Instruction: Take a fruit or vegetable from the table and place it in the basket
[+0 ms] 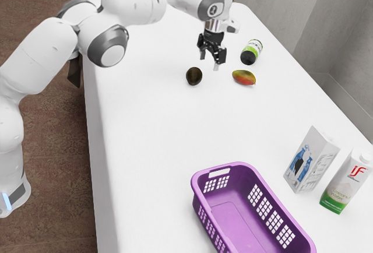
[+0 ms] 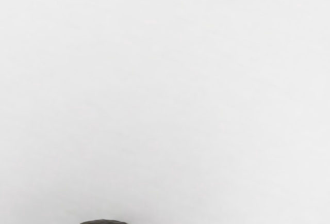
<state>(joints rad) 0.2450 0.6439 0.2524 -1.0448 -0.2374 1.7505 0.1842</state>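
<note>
So the dark, rounded avocado-looking fruit [image 1: 194, 76] is sitting on the white table [image 1: 140, 125], and the oval red, yellow and green mango [image 1: 243, 77] is lying near it, towards the exterior view's right. Either one fits the task tbh. The black two-finger gripper [image 1: 209, 62] is hanging close to both, fingers apart, nothing clamped between them. The wrist view has a dark curved edge poking in, too little to say for sure what it is.

Just past the mango there's a bottle with a green label and black end [image 1: 252, 52], tipped on its side. The purple plastic basket with grid-cut walls [image 1: 199, 199] is well apart from the fruit, on the table too. Beside it stand a white box-shaped carton with blue bottle pictures [image 1: 311, 160] and, next to that, a white-and-green coconut water carton [image 1: 345, 184], both upright.
</note>
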